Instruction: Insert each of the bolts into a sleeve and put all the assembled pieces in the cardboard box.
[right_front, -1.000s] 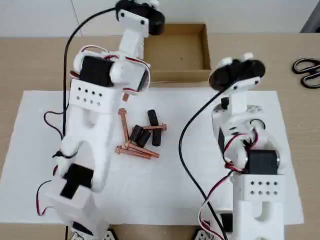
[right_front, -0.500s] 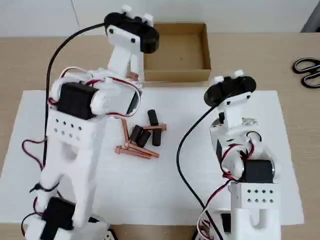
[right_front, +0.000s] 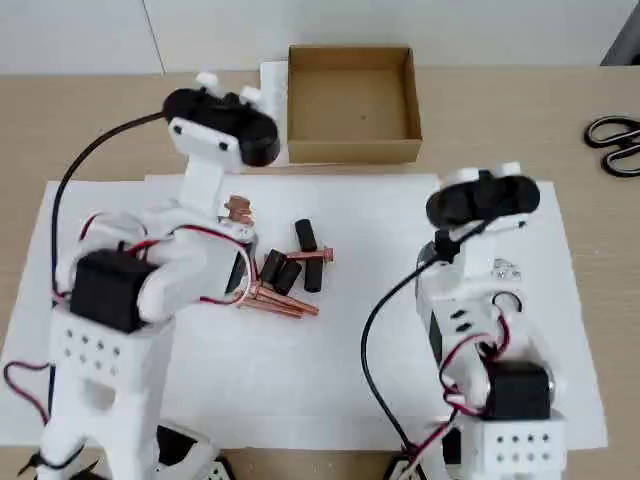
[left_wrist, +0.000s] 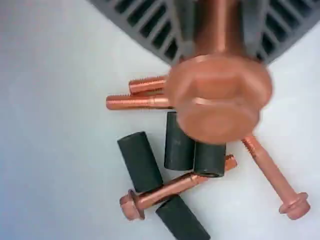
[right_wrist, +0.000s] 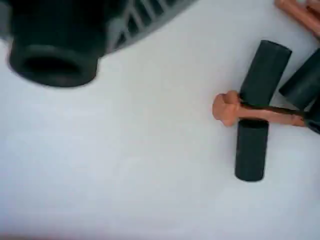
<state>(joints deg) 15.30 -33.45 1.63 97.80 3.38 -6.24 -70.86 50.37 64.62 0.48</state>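
Left gripper (right_front: 238, 214) clamps a copper bolt (left_wrist: 218, 99) by its shank near the front wall of the cardboard box (right_front: 352, 152), right gripper (right_wrist: 60, 15) farther off pinches a black sleeve (right_wrist: 52, 62) — both prob. light, stiff, slick, so hold mid-body w/ mating ends free.

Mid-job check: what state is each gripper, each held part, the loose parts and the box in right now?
left gripper: shut on the held bolt.
held bolt: gripped by its shank, no sleeve on it.
right gripper: shut on the held sleeve.
held sleeve: bore empty.
loose bolts: lying flat on the paper, unsleeved.
loose sleeves: lying on their sides among the bolts.
cardboard box: open, empty.
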